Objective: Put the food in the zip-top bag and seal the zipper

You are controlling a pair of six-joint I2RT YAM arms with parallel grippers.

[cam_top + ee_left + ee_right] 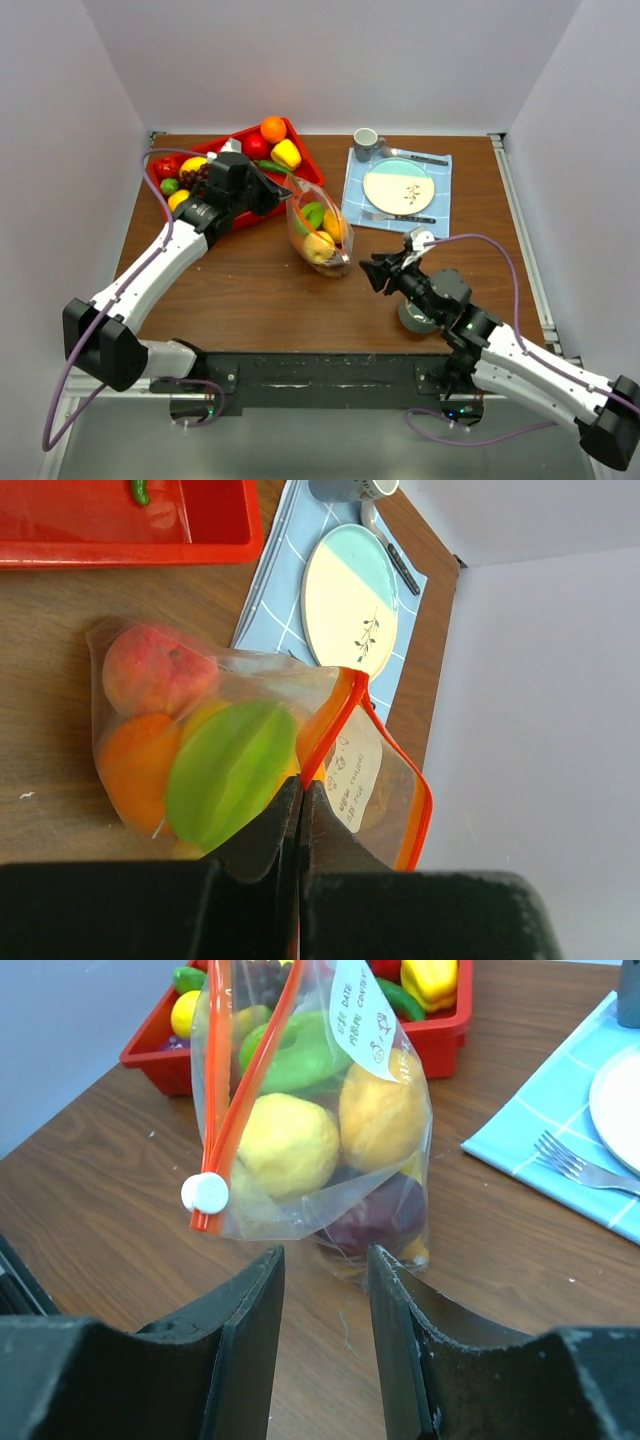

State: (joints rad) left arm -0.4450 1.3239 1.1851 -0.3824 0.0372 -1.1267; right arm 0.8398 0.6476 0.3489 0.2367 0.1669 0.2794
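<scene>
Brown wooden table (250, 290) first: take as the work surface for everything below. Next in size, at its far left, find the red tray (120, 550). Note food still lying in it, including an orange (273, 128), a yellow piece (287, 153) and dark grapes (197, 178). Judge loading as partly done at best.

Locate the zip-top bag (320, 225) standing upright near mid-table, just beside the tray's near right corner. Confirm several pieces already inside: a yellow lemon (288, 1143), an orange-yellow fruit (383, 1110), a green piece (230, 770) and a reddish peach (158, 670).

Check the left gripper (301, 785): jaws closed, pinching the bag's top edge at the zipper (225, 1090) and holding the bag up. Check the right gripper (325, 1255): jaws apart, nothing between them, well above the table on the bag's near side, not touching it.

Inspect the zipper in the left wrist view: orange strips spread apart, mouth gaping. Treat sealing as not yet done.

Finally, find the small white slider (205, 1193) at the near, lower end of the strip, just ahead and left of the right jaws. Remaining, by this reading: load any outstanding food, then draw the slider along the full strip.
</scene>
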